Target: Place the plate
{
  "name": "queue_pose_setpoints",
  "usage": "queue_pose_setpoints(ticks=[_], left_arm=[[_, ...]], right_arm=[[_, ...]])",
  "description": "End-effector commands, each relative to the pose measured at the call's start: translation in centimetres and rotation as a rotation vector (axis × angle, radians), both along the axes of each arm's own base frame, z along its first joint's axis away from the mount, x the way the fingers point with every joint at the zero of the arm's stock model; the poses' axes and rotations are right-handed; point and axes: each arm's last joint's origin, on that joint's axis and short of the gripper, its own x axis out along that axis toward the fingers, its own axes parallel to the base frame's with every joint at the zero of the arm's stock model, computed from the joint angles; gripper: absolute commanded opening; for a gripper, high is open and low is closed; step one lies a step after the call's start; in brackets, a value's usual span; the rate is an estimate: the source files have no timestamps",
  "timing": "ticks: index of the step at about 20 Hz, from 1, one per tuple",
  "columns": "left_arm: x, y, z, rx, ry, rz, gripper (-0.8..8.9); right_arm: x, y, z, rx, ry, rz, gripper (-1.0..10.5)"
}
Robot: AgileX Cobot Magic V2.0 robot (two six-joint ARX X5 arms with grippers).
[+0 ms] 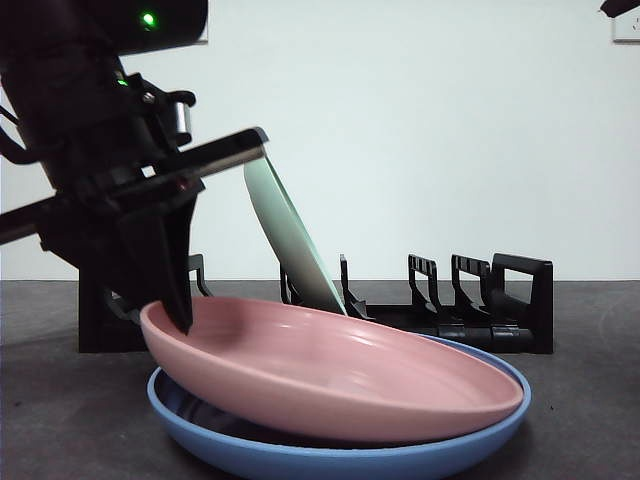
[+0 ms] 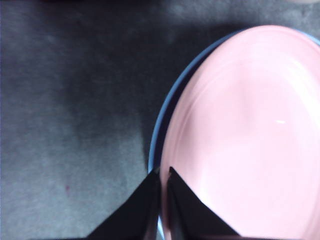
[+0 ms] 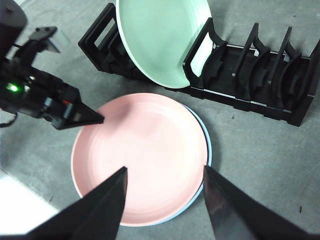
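A pink plate [image 1: 340, 370] [image 3: 142, 155] lies tilted on a blue plate [image 1: 300, 458] [image 3: 207, 145], with its left edge raised. My left gripper [image 1: 182, 318] [image 2: 163, 181] [image 3: 98, 119] is shut on that raised rim of the pink plate [image 2: 240, 140], where the blue plate's rim [image 2: 161, 131] shows just below. A pale green plate [image 1: 290, 240] [image 3: 160, 40] stands leaning in a slot of the black rack [image 1: 485, 300] [image 3: 250, 70] behind. My right gripper [image 3: 164, 169] hangs open high above the pink plate, holding nothing.
The black rack has several free slots to the right of the green plate. The dark grey tabletop [image 2: 70, 100] spreads around the plates. A black tip [image 1: 620, 7] shows at the top right corner of the front view.
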Motion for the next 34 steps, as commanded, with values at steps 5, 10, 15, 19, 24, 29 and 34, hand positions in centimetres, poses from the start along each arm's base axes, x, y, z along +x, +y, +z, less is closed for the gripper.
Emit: queue_pose_setpoints(ticks=[5, 10, 15, 19, 24, 29, 34], left_arm=[[0.1, -0.5, -0.4, 0.035, -0.016, 0.008, 1.67], [-0.2, 0.0, 0.2, 0.058, -0.020, -0.010, 3.52], [-1.0, 3.3, 6.3, 0.074, -0.225, -0.071, 3.49], [-3.4, 8.1, 11.0, 0.058, -0.425, -0.046, 3.48], [-7.3, 13.3, 13.4, 0.133, -0.555, 0.041, 3.48], [-9.7, 15.3, 13.9, 0.153, -0.575, 0.139, 3.48], [-10.1, 15.4, 14.0, 0.145, -0.582, 0.150, 3.44]], right_arm=[[0.0, 0.1, 0.6, 0.011, -0.023, 0.012, 2.4], [0.0, 0.1, 0.6, 0.010, -0.023, 0.013, 2.4], [0.0, 0.1, 0.6, 0.013, -0.020, 0.011, 2.4], [0.0, 0.1, 0.6, 0.014, -0.018, 0.009, 2.4], [0.0, 0.2, 0.6, 0.014, -0.015, 0.012, 2.4], [1.9, 2.5, 0.2, 0.064, 0.060, 0.101, 2.4], [8.2, 7.1, 1.2, 0.109, 0.196, 0.205, 2.4]])
